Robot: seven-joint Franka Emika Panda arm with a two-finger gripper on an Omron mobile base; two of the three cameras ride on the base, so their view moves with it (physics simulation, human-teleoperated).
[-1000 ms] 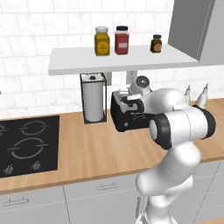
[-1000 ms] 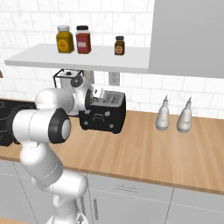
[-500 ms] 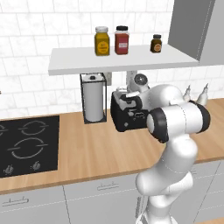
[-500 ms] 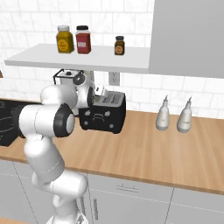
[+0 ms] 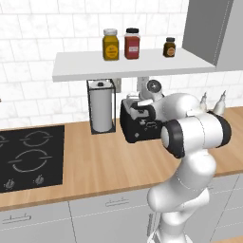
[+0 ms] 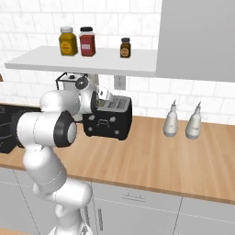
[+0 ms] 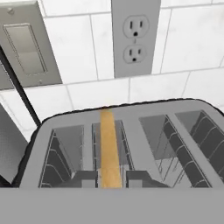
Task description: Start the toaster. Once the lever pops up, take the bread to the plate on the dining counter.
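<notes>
Bread (image 7: 109,151) sits edge-up in toaster's (image 7: 122,144) second slot from left, directly ahead of the fingers and just beyond them. Fingers (image 6: 98,102) hover over toaster top, close above that slot; tips hidden, so can't tell if wide or narrow. Toaster stands on table (image 5: 104,161), w/ wall outlet (image 7: 134,37) behind it.

The white arm covers much of the black boxy toaster (image 5: 135,126) in the left base view. In the hand view, the tan bread slice (image 7: 109,151) shows only its top edge.
</notes>
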